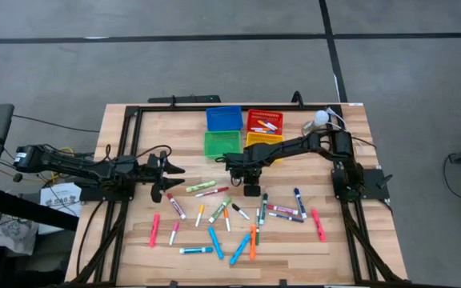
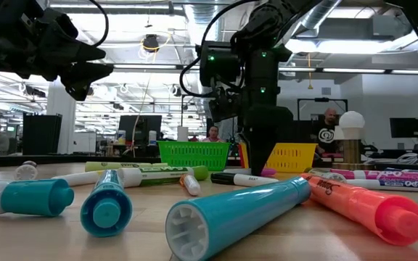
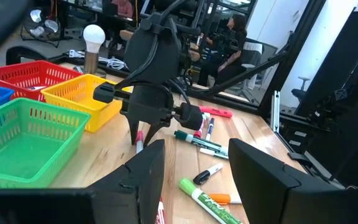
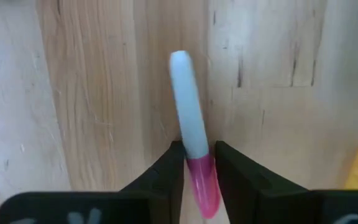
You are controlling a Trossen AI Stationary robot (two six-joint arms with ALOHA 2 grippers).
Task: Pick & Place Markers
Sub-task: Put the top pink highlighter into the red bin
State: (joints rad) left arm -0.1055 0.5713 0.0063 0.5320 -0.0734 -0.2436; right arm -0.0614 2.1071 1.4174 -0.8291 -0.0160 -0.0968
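Many markers (image 1: 230, 220) with caps of several colours lie scattered on the near half of the wooden table (image 1: 134, 256). My right gripper (image 1: 251, 190) points down at the table's middle, shut on a white marker with a pink cap (image 4: 185, 118). Seen from the left wrist, this gripper (image 3: 145, 134) stands just in front of the yellow basket (image 3: 82, 99). My left gripper (image 1: 178, 170) hovers level at the left, open, with nothing between its fingers (image 3: 142, 180). My right gripper pinches the white marker between its two fingers where the pink cap meets the white body (image 4: 197, 158). The fingers come from above, pointing down, and lie across the marker. The marker lies flat on the wood, its white end sticking out beyond the fingers.
Four small baskets stand at the far middle: blue (image 1: 223, 118), red (image 1: 264, 122) with markers inside, green (image 1: 221, 143) and yellow (image 1: 264, 141). A white bulb on a stand (image 1: 320, 118) sits at the far right. Bare wood lies to the left and right of the scattered markers.
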